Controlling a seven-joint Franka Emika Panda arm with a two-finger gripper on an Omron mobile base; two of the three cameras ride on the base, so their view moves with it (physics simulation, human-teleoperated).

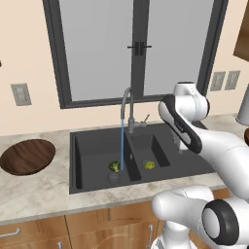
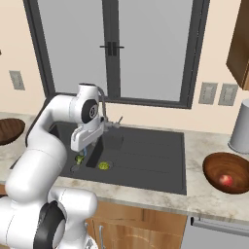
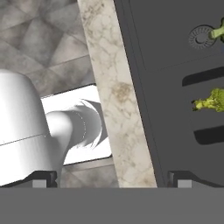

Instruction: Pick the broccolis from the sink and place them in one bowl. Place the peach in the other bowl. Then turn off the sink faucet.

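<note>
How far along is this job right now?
Done: the peach lies in the right bowl. In hand: nothing; the gripper is open above the sink's front edge. Left: both broccolis sit in the basins, and the faucet is running.

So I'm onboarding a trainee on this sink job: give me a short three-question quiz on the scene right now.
1. True or false: the peach already lies in the wooden bowl on the right counter.
2. How many broccoli florets are in the sink?
3. The faucet is: A) running B) off C) hidden.

Key: 1 true. 2 two, the left floret by the drain and the right floret in the other basin. 3 A, the water stream falls into the left basin.
</note>
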